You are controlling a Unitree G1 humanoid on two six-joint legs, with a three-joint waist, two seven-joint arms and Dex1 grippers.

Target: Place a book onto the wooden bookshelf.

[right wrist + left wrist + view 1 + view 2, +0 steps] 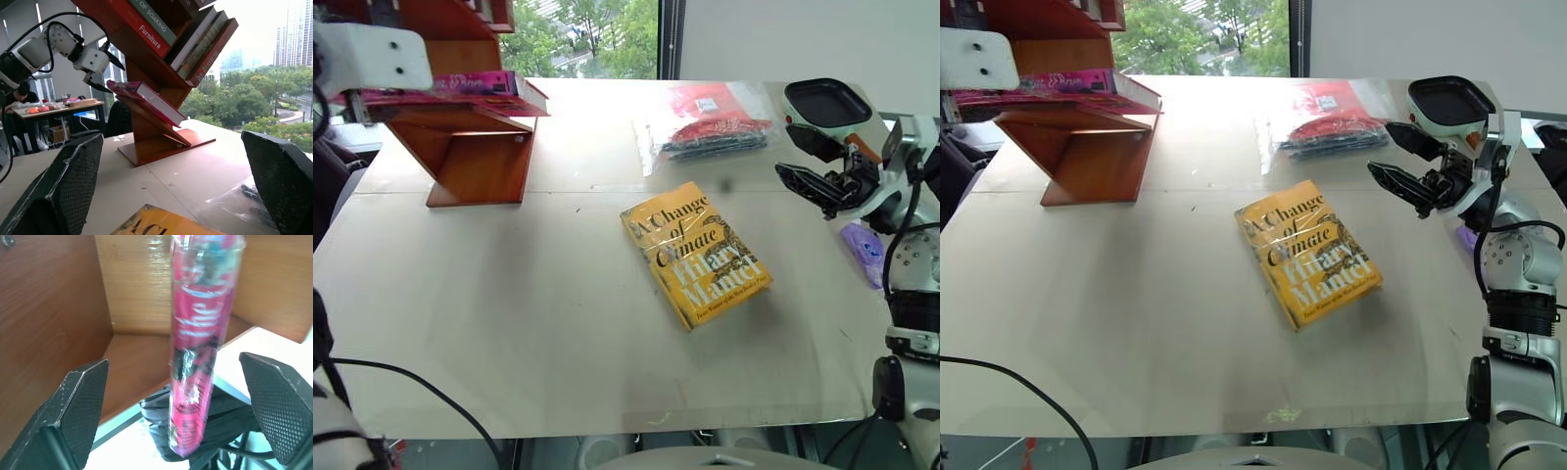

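Note:
The magenta-pink book (pixel 480 86) lies on a slanted board of the reddish-brown wooden bookshelf (pixel 480 162) at the table's far left. One end of the book juts out past the shelf's left side. My left gripper (pixel 173 363) is open there, a finger (pixel 80 401) on either side of the book's spine (pixel 198 333) and neither touching it. The right wrist view shows the same: left gripper (pixel 110 73) spread around the end of the book (pixel 146 100). My right gripper (pixel 1386 149) hangs open above the table's right side, with nothing in it.
A yellow book, "A Change of Climate" (pixel 697 253), lies flat mid-table. A clear plastic bag with red and dark items (pixel 715 122) sits at the back. A small purple object (pixel 864 250) lies near the right edge. Other books (pixel 146 22) fill the upper shelves.

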